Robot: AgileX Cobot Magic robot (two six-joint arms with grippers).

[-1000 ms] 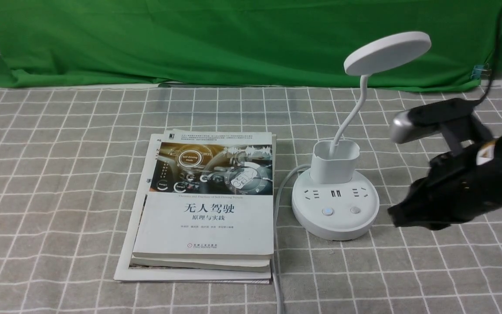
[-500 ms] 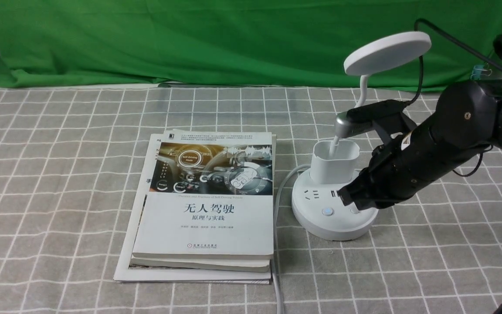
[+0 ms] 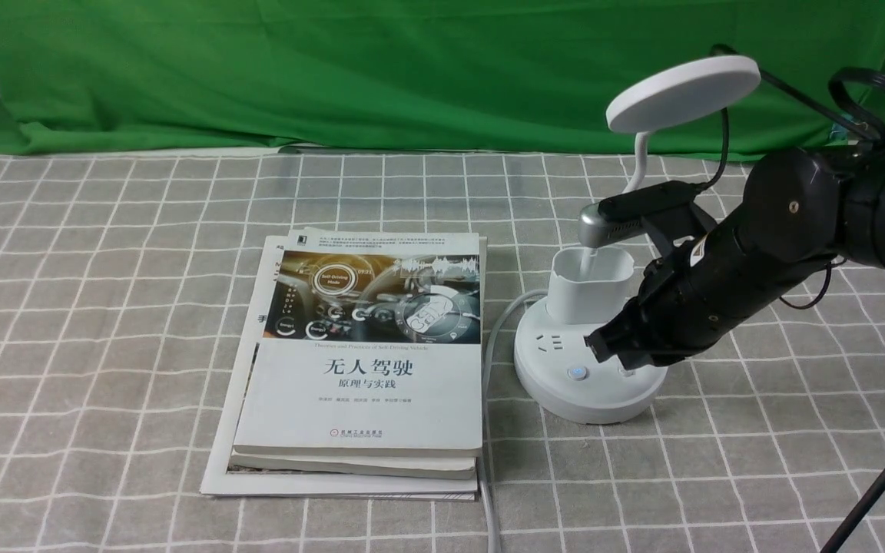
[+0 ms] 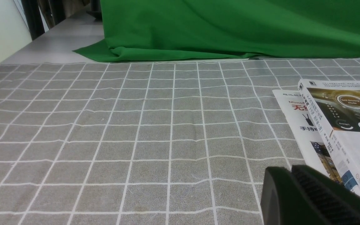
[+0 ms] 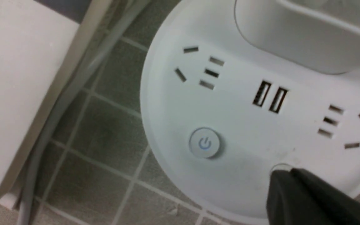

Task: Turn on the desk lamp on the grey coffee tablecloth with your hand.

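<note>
— Jaws on the right gripper (image 3: 604,347), how do they stand?

— Pressed together, with no gap in the right wrist view. The dark tip sits on the round base of the desk lamp (image 3: 588,384) and covers most of the right-hand button (image 5: 279,167). The power button (image 3: 578,373), with its faint blue symbol, is just to the left of the tip and is uncovered.

— And the arm's pose?

— The right arm (image 3: 788,230) reaches in from the right and slopes down and leftward to the base. Its bulky round joint is raised beside the lamp's cup holder (image 3: 591,286). Black cables loop behind it.

— The left gripper (image 4: 287,175)?

— Only the left wrist view shows it. The fingers look closed against each other, low over the grey coffee tablecloth (image 3: 104,307) and near the left edge of the books (image 3: 366,369).

— What about the surface?

— The checked cloth covers the table. The stack of books lies in the middle, and the lamp stands just to its right with a grey cable (image 3: 491,346) running between them. The disc head (image 3: 682,92) is tilted and shows no light. A green cloth (image 3: 335,69) hangs along the far side.
</note>
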